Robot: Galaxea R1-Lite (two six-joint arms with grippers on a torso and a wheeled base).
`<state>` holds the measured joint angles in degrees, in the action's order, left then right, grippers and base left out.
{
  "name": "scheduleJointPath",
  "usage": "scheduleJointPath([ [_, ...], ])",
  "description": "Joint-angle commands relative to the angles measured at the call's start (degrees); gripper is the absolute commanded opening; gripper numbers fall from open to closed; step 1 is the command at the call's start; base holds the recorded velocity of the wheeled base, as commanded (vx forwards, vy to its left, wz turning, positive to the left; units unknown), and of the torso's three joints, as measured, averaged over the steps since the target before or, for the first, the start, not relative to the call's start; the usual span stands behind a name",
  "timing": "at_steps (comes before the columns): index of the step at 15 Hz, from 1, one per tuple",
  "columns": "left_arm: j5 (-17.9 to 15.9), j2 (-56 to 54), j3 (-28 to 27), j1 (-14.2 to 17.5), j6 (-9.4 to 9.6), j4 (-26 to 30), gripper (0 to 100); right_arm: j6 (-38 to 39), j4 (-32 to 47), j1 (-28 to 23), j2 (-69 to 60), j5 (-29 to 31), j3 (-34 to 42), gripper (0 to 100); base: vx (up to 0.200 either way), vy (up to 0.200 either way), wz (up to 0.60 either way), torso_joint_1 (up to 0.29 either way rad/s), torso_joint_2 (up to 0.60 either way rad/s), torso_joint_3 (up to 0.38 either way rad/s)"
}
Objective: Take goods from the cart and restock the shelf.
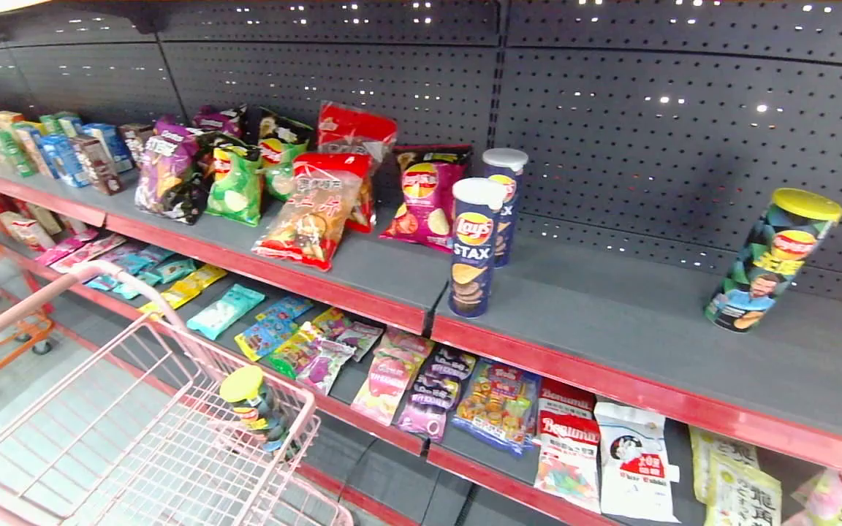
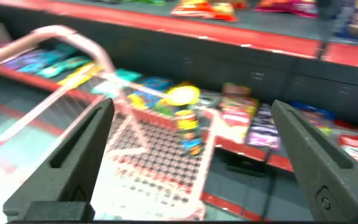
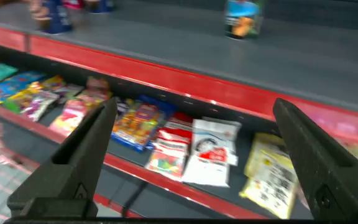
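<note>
restock under way: one can left in the cart, both grippers empty

the step in hand looks like the fetch for the next item. in the head view a yellow-lidded can (image 1: 253,409) stands upright in the pink cart (image 1: 26,310) at the lower left of the frame, tucked against the cart's corner nearest the shelf. the left gripper (image 2: 191,106) hangs above the cart with its fingers spread wide and nothing between them; its wrist camera looks down on that same can (image 2: 185,121), well below the fingertips and roughly centred in the gap.

the right gripper (image 3: 194,102) is likewise released and empty, held out in front of the shelves. a matching can (image 1: 772,259) already stands at the right of the upper shelf (image 1: 611,321), well apart from the two blue cans (image 1: 473,245) at centre frame, with bare deck between them.

next, as i judge it, the left arm must drop into the cart, bracket the can below its lid and close. the wire wall beside the can leaves little room for the finger on that side, so the descent wants to be straight
</note>
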<state>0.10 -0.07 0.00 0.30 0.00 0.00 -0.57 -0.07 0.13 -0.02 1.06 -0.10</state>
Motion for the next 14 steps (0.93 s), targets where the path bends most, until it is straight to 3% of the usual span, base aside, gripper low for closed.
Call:
scheduleJointPath([
  [1, -0.01, 0.07, 0.0, 0.05, 0.0, 0.0, 100, 0.05, -0.01, 0.04, 0.02, -0.01, 0.1, 100, 0.0, 0.0, 0.6, 0.002, 0.0, 0.002],
  [14, -0.01, 0.07, 0.0, 0.05, 0.0, 0.0, 100, 0.05, -0.01, 0.04, 0.02, -0.09, 0.1, 100, 0.0, 0.0, 0.0, -0.016, 0.04, 0.021],
])
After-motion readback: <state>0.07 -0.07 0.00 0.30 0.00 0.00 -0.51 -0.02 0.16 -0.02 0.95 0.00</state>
